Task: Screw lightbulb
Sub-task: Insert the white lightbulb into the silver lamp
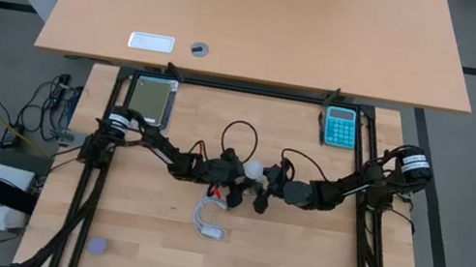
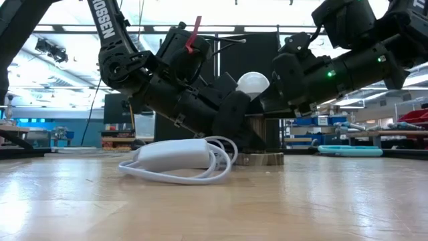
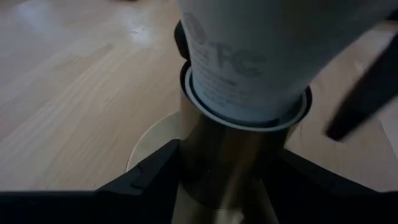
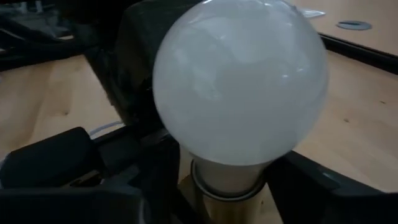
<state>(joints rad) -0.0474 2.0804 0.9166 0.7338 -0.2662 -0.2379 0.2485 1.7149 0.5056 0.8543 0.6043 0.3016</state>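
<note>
The white lightbulb (image 1: 255, 168) stands upright at the table's middle, its neck (image 3: 249, 93) seated in a metal socket (image 3: 217, 149) on a round pale base (image 3: 146, 143). My left gripper (image 3: 227, 186) comes from the table's left and is shut on the socket below the bulb. My right gripper (image 4: 217, 186) comes from the right, nearly level, and is open. Its fingers stand apart on either side of the bulb's neck (image 4: 227, 177), under the frosted globe (image 4: 239, 81), touching nothing that I can see. My left gripper pinches the socket's metal barrel (image 3: 205, 168) between its two fingers (image 3: 149, 180), one on each side. The fingers slant slightly down from the table's left. The socket stands upright on its base on the table, with the bulb in its top.
A white cable with its adapter (image 1: 211, 219) lies coiled just in front of the socket, toward the near edge. A teal calculator (image 1: 339, 127) and a silver tray (image 1: 152, 99) sit at the far edge. A small grey object (image 1: 97, 245) lies near left.
</note>
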